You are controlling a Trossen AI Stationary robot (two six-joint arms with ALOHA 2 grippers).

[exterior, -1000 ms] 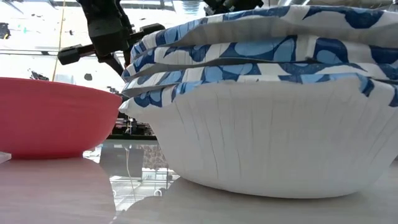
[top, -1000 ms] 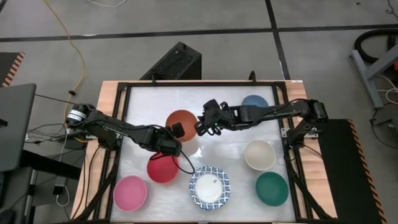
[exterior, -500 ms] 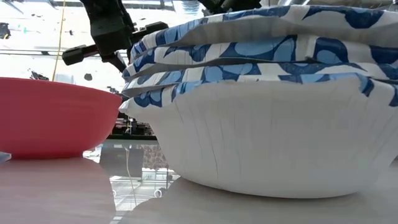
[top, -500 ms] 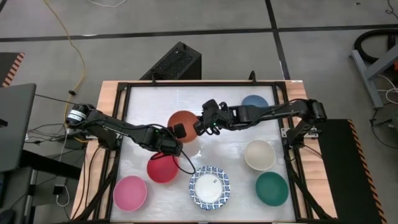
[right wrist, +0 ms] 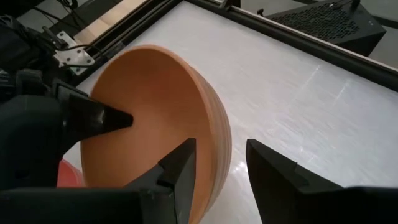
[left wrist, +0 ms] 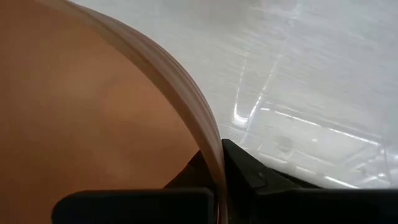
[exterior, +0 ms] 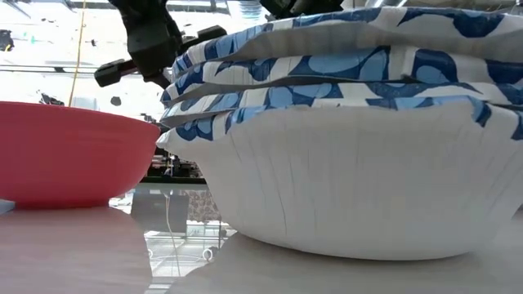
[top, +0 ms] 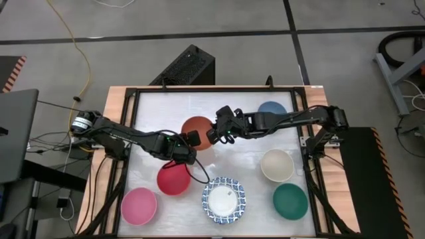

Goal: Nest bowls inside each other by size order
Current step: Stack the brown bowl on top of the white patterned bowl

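The orange bowl hangs tilted over the table's middle, its opening turned toward my right wrist camera. My left gripper is shut on its rim. My right gripper is open on the bowl's right side, one finger inside and one outside the rim. Resting upright on the table are a red bowl, a pink bowl, a stack of white bowls with blue rims, a cream bowl, a teal bowl and a blue bowl. My left gripper pinches the orange bowl's rim on its near-left side, one finger inside the bowl and one outside. It comes slanting down from the table's left. The bowl sits tilted in the hold; its underside is hidden. My right gripper's fingers straddle the rim; whether they touch it I cannot tell.
A black metal frame borders the white table top. In the low view the blue-rimmed stack fills the near right and the red bowl the near left. Bare table top lies along the far edge.
My left gripper has moved a little to the right, toward my right gripper, and the orange bowl has moved with it. My right gripper has kept still and as wide as before.
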